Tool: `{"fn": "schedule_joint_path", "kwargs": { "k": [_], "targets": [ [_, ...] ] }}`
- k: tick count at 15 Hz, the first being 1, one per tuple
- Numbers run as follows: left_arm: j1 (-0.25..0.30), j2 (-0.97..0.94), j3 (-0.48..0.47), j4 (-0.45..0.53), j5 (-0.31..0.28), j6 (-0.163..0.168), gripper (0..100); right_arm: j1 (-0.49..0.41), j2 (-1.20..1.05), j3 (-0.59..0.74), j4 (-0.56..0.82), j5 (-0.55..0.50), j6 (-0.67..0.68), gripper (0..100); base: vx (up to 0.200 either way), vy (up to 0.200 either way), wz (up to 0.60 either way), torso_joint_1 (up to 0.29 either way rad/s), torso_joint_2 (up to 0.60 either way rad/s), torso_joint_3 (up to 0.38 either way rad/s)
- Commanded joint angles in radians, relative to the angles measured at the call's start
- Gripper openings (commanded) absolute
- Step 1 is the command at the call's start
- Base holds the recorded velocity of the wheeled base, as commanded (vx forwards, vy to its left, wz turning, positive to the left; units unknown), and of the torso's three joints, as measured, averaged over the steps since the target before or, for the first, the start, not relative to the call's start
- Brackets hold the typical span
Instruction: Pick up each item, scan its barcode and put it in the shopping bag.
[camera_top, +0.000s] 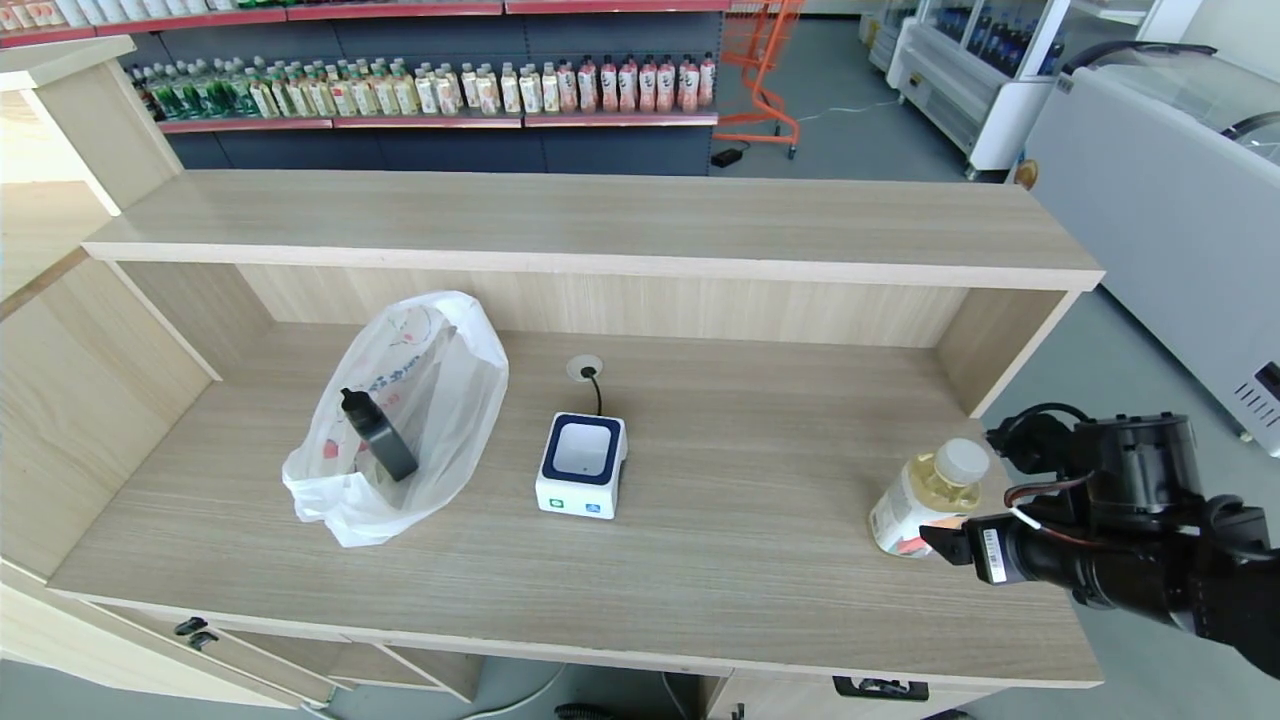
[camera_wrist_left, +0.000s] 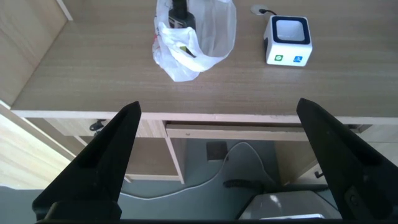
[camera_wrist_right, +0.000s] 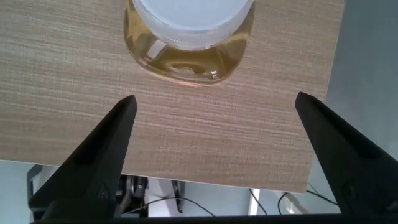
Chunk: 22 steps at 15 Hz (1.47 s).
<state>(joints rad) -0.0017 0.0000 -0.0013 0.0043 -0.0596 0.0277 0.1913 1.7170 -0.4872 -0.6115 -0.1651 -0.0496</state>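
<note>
Your right gripper (camera_wrist_right: 214, 106), fingers spread, sits just short of the bottle (camera_top: 930, 495) standing far right of the scanner (camera_top: 583, 463), so closing off-centre may knock it off the counter (camera_top: 750, 570) edge.

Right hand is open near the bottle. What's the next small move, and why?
Probably ease the right hand forward around the bottle: its jaws are open, and the bottle stands upright just ahead of them, not yet between them.
</note>
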Motion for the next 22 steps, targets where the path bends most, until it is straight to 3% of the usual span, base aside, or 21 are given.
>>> {"fn": "schedule_joint_path", "kwargs": {
  "k": [1, 16, 22],
  "targets": [
    [0.0, 0.002, 0.0, 0.0, 0.0, 0.0, 100, -0.001, 0.107, 0.012, -0.077, 0.006, -0.009, 100, 0.0, 0.0, 0.0, 0.0, 0.0, 0.0],
    [0.0, 0.002, 0.0, 0.0, 0.0, 0.0, 100, 0.085, 0.412, -0.013, -0.596, 0.078, 0.002, 100, 0.0, 0.0, 0.0, 0.0, 0.0, 0.0],
    [0.0, 0.002, 0.0, 0.0, 0.0, 0.0, 100, 0.094, 0.447, -0.048, -0.697, 0.098, -0.001, 100, 0.0, 0.0, 0.0, 0.0, 0.0, 0.0]
  ]
}}
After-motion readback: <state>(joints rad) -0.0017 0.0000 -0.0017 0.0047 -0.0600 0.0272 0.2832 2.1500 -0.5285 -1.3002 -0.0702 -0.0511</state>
